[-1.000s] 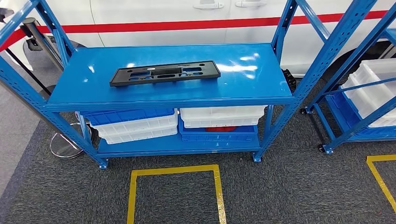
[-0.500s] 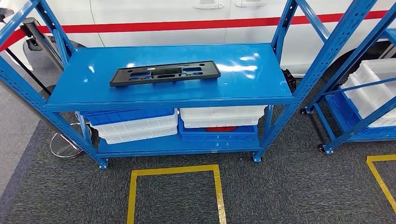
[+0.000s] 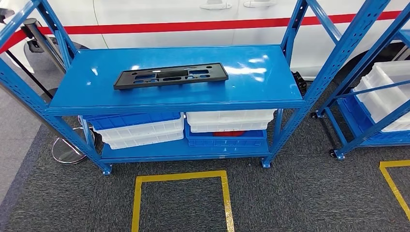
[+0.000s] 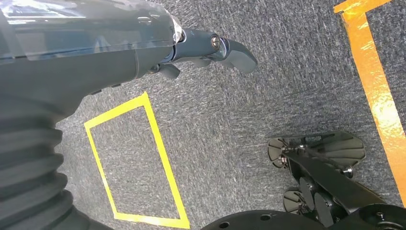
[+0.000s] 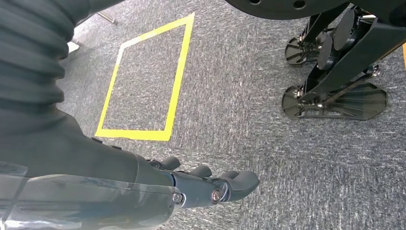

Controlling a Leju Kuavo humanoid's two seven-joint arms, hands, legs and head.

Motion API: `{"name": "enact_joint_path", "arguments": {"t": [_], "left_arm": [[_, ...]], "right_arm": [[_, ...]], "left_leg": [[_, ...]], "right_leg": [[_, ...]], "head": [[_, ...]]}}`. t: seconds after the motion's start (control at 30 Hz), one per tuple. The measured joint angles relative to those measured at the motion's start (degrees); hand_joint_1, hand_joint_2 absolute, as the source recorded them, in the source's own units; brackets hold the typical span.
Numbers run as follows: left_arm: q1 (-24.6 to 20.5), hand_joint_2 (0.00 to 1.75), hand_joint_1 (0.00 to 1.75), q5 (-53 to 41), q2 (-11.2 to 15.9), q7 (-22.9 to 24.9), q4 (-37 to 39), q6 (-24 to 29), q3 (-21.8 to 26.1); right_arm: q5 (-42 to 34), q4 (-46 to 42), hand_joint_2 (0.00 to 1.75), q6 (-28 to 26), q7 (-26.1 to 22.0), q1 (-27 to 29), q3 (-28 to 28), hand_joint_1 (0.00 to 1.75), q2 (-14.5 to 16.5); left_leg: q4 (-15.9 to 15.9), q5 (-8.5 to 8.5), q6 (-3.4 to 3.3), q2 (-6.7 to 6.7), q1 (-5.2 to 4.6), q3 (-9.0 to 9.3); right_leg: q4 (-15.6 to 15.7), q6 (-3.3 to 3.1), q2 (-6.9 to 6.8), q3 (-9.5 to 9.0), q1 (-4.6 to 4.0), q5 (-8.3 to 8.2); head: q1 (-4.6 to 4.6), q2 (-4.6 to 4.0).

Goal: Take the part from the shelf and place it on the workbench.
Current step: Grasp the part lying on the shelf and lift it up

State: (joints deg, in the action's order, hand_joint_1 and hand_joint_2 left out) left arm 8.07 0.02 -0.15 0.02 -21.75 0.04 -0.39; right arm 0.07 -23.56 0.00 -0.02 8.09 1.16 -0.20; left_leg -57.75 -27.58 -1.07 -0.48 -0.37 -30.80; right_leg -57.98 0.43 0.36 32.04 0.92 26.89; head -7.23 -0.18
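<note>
The part [image 3: 170,76], a long flat black plastic plate with cut-outs, lies on the top board of the blue shelf [image 3: 261,84], toward the board's left half and slightly askew to its front edge. It lies flat and uncovered with bare board all around it, so a hand could likely come at it from above or slide in from the front edge without meeting anything else.

Both hands are well apart from the part, far below and nearer the robot than the shelf board. The left hand [image 4: 201,50] hangs over the grey carpet with its fingers loosely extended and holding nothing. The right hand [image 5: 206,184] hangs likewise, fingers stretched out side by side and empty. Both arms are moving only slowly beside the body, which suggests the reach has not begun.

Under the top board, white and blue bins [image 3: 140,129] sit on the lower level, out of the way of a grasp from above. A yellow taped square [image 3: 180,199] marks the carpet in front of the shelf, probably a standing spot for reaching the board.
</note>
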Motion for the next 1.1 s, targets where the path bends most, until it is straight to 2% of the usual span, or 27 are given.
{"name": "enact_joint_path", "arguments": {"t": [0.03, 0.1, 0.13, 0.23, 0.27, 1.1], "left_arm": [[0.0, 0.0, 0.0, 0.0, 0.0, 0.0, 0.0, 0.0, 0.0], [0.0, 0.0, 0.0, 0.0, 0.0, 0.0, 0.0, 0.0, 0.0], [0.0, 0.0, 0.0, 0.0, 0.0, 0.0, 0.0, 0.0, 0.0], [0.0, 1.31, 0.0, 0.0, 0.0, 0.0, 0.0, 0.0, 0.0], [0.0, 1.75, 0.0, 0.0, 0.0, 0.0, 0.0, 0.0, 0.0], [0.0, 1.75, 0.0, 0.0, 0.0, 0.0, 0.0, 0.0, 0.02]], "right_arm": [[0.0, 0.0, 0.0, 0.0, 0.0, 0.0, 0.0, 0.0, 0.0], [0.0, 0.0, 0.0, 0.0, 0.0, 0.0, 0.0, 0.0, 0.0], [0.0, 0.0, 0.44, 0.0, 0.0, 0.0, 0.0, 0.0, 0.0], [0.0, 0.02, 1.75, 0.0, 0.0, 0.0, 0.0, 0.0, 0.0], [0.0, 0.02, 1.75, 0.0, 0.0, 0.0, 0.0, 0.0, 0.0], [0.0, 0.02, 1.75, 0.0, 0.0, 0.0, 0.0, 0.0, 0.0]], "left_leg": [[0.0, 0.0, 0.0, 0.0, 0.0, 0.0], [0.0, 0.0, 0.0, 0.0, 0.0, 0.0], [0.0, 0.0, 0.0, 0.0, 0.0, 0.0], [0.0, 0.0, 0.0, 0.0, 0.0, 0.0], [0.0, 0.0, 0.0, 0.0, 0.0, 0.0], [0.0, 0.0, 0.0, 0.0, 0.0, 0.0]], "right_leg": [[0.0, 0.0, 0.0, 0.0, 0.0, 0.0], [0.0, 0.0, 0.0, 0.0, 0.0, 0.0], [0.0, 0.0, 0.0, 0.0, 0.0, 0.0], [0.0, 0.0, 0.0, 0.0, 0.0, 0.0], [0.0, 0.0, 0.0, 0.0, 0.0, 0.0], [0.0, 0.0, 0.0, 0.0, 0.0, 0.0]], "head": [[0.0, 0.0], [0.0, 0.0], [0.0, 0.0], [0.0, -0.01], [0.0, -0.01], [0.0, 0.0]]}}
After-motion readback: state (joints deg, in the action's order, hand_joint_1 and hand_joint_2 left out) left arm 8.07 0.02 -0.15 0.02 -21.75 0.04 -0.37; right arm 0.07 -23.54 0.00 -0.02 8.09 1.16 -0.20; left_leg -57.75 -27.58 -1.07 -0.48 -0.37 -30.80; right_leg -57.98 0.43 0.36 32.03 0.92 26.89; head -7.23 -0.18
